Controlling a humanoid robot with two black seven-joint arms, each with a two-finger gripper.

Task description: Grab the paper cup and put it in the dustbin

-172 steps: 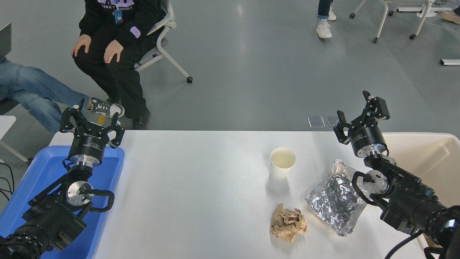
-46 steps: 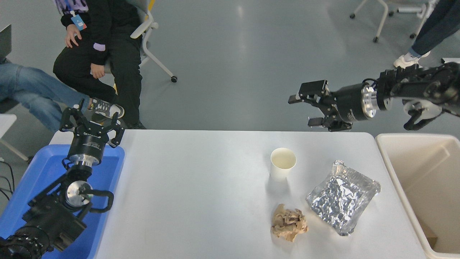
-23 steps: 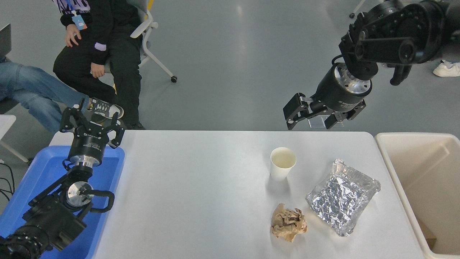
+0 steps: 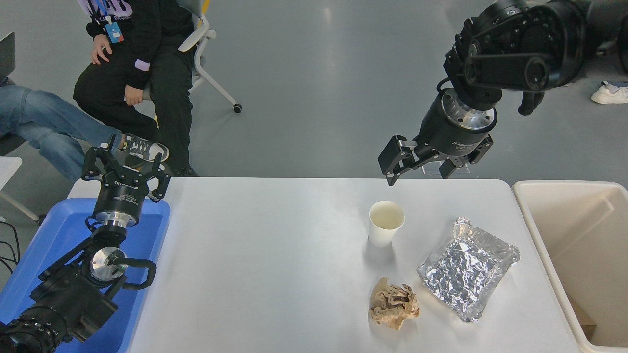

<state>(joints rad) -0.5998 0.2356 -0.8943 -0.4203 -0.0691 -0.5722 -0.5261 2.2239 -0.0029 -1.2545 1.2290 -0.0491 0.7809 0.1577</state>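
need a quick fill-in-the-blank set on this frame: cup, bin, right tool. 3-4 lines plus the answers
1. The paper cup stands ____ on the white table, mouth up.
2. The right tool is open and holds ____.
3. The dustbin sits off the table's ____ end.
4. Nearest the table's front edge, close by the silver foil pouch, lies a crumpled ____ paper wad.

Missing words: upright; nothing; right; brown
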